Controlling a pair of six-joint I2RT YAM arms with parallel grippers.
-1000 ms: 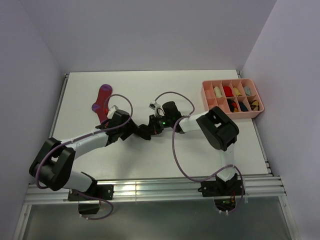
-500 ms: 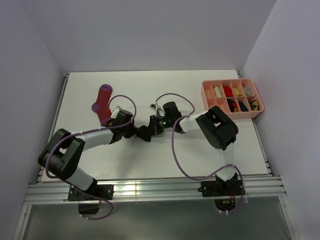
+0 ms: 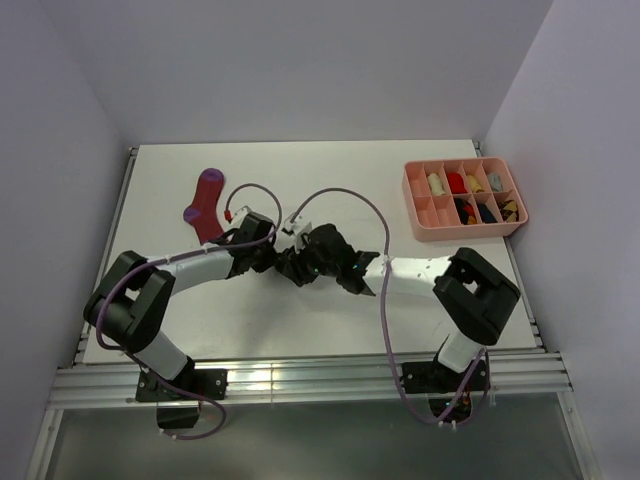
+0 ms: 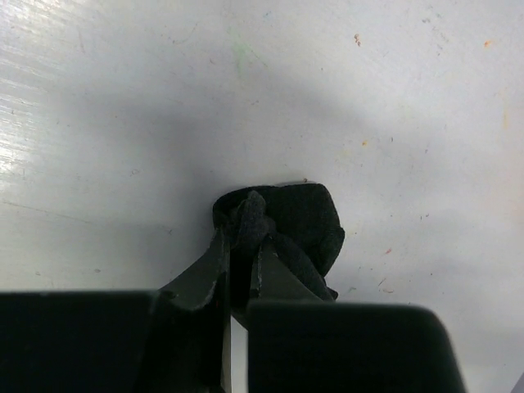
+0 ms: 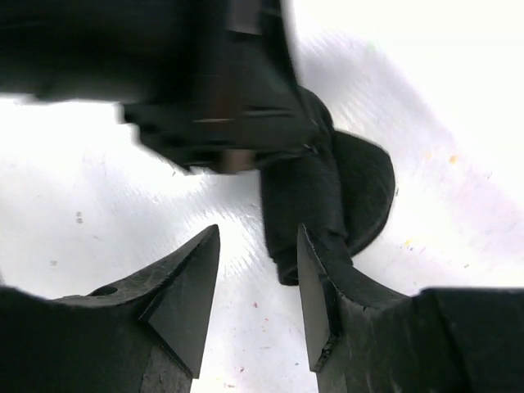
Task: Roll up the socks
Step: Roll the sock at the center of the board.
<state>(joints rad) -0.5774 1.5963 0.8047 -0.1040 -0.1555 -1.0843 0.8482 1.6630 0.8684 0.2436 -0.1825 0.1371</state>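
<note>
Desk (image 3: 330, 170) seen from above carries the magenta sock (image 3: 205, 203) at upper left. Left wrist view, low centre: the left end effector (image 4: 241, 237) is clamped on the black sock (image 4: 299, 217). Right wrist view: the right end effector (image 5: 258, 237) stands apart, the sock seemingly touching one finger.

Bright, even light; wrist views glare white (near fingers (image 5: 184, 286) blurred).

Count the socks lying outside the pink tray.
2: the magenta sock flat at far left; the black sock bunched mid-table, pinched in the left gripper. Others may be hidden.
</note>
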